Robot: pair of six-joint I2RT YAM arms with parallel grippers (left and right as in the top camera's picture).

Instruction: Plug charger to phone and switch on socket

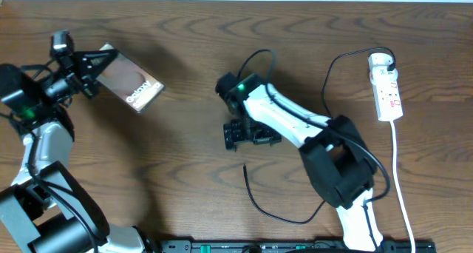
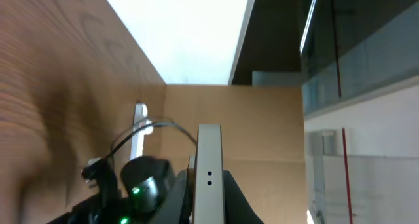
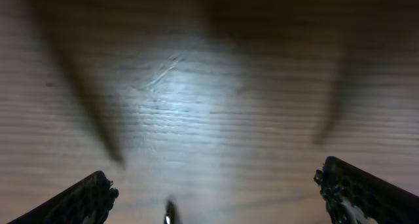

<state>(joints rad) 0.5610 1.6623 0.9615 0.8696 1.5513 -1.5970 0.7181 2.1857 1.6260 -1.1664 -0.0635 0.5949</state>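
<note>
My left gripper (image 1: 102, 66) is shut on one end of the phone (image 1: 137, 85) and holds it tilted at the far left. The phone is a brown glossy slab with white "Galaxy" lettering. In the left wrist view its pale edge (image 2: 208, 178) stands between the jaws (image 2: 208, 207). The charger's black cable (image 1: 275, 214) loops over the table, with its free tip (image 1: 244, 169) just in front of my right gripper (image 1: 250, 135). That gripper is open and empty, pointing down. In the right wrist view the tip (image 3: 170, 214) lies between the spread fingers (image 3: 216, 188). The white adapter (image 1: 380, 61) sits in the socket (image 1: 389, 94) at the far right.
The socket's white cord (image 1: 399, 179) runs down the right side to the front edge. The black cable passes under and around my right arm (image 1: 295, 120). In the left wrist view the right arm (image 2: 141, 185) shows beyond the phone. Bare wood lies between the two arms.
</note>
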